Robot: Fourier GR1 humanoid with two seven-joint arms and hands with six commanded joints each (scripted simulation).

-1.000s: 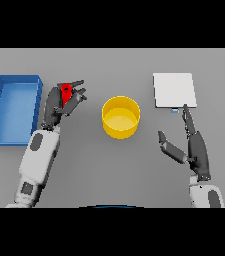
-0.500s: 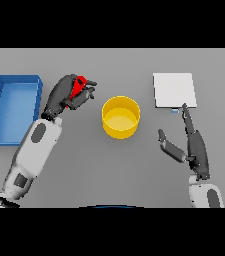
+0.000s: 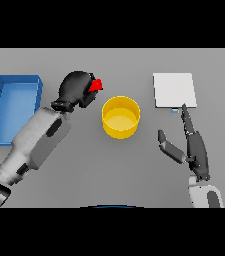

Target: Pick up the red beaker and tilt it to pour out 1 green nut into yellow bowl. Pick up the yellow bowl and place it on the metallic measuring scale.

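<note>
We see our left hand (image 3: 76, 89) clenched round the red beaker (image 3: 96, 85), mostly hidden w/ only a red tip showing, just left of the yellow bowl (image 3: 120, 117); right hand (image 3: 195, 148) relaxed on worktop (image 3: 134, 170).

Red beaker (image 3: 96, 85) mostly hidden, only a tip showing, left of the yellow bowl (image 3: 120, 117). Bowl upright mid-desk. Metallic scale (image 3: 174, 90) flat, to its right.

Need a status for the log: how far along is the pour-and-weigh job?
Done: the left hand has its fingers round the red beaker, beside the yellow bowl. In hand: the tilt toward the bowl; no green nut shows inside it. Left: pour, then move the bowl onto the metallic scale. The right hand rests open below the scale.
</note>
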